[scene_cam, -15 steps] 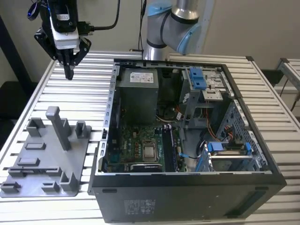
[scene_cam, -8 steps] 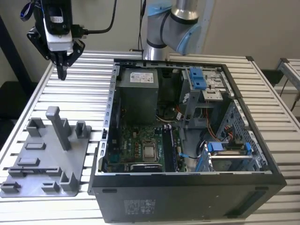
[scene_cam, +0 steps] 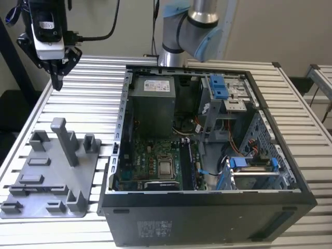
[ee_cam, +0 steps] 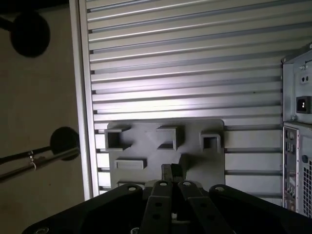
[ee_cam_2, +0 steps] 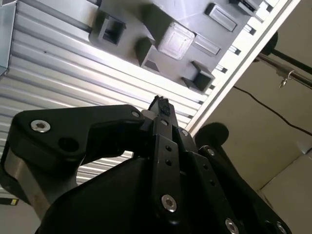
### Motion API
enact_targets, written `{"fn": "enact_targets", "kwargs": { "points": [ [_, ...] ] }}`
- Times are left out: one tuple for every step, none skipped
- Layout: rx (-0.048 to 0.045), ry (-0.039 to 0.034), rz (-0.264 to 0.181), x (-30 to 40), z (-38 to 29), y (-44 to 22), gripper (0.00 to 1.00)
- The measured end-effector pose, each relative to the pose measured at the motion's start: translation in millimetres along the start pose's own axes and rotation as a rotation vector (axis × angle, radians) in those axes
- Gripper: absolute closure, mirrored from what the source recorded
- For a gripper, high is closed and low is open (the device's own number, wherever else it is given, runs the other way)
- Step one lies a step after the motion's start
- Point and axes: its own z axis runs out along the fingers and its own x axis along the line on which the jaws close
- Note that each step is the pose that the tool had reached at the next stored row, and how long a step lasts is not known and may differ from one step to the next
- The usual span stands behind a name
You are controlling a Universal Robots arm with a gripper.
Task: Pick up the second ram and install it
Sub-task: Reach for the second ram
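My gripper (scene_cam: pixel 56 78) hangs high over the slatted table near its back corner at the exterior view's left, above and behind the grey fixture tray (scene_cam: pixel 52 176). Its fingers are shut, tips together, with nothing between them in both wrist views (ee_cam_2: pixel 161 105) (ee_cam: pixel 171 170). The tray (ee_cam: pixel 161 141) with its upright posts and pockets lies below the fingertips. The second ram lies across two holders near the front of the tray. The open computer case (scene_cam: pixel 207 145) lies at the exterior view's right of the tray, with dark memory slots (scene_cam: pixel 190 163) beside the processor; what sits in them I cannot tell.
The arm's base (scene_cam: pixel 192 26) rises behind the case. A grey power-supply box (scene_cam: pixel 153 106) and blue-tabbed drive cages (scene_cam: pixel 220 85) sit inside the case. The table edge (ee_cam: pixel 83 97) runs close to the tray, with stand legs (ee_cam: pixel 39 158) beyond it.
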Motion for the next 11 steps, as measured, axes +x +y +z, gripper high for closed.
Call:
{"fn": "enact_targets", "kwargs": {
  "points": [
    [0.0012, -0.0039, 0.0, 3.3, 1.3, -0.3, 0.89],
    [0.0027, -0.0085, 0.0, 6.2, 2.5, -0.5, 0.89],
    [0.0041, -0.0134, 0.001, 8.8, 3.5, -0.8, 0.89],
    [0.0059, -0.0201, 0.001, 10.8, 4.4, -0.9, 0.89],
    [0.0074, -0.0282, 0.001, 12.4, 5.3, -1.1, 0.89],
    [0.0083, -0.0366, 0.0, 13.9, 6.1, -1.1, 0.89],
    [0.0089, -0.046, 0.0, 15.5, 7.1, -1.2, 0.89],
    [0.0087, -0.0545, -0.001, 17.3, 8.3, -1.2, 0.89],
    [0.0083, -0.0624, -0.001, 19.6, 9.8, -1.2, 0.89],
    [0.0079, -0.0697, -0.001, 21.8, 11.3, -1.1, 0.89],
    [0.0074, -0.0774, -0.002, 24.1, 12.8, -1.2, 0.89]
  ]
}}
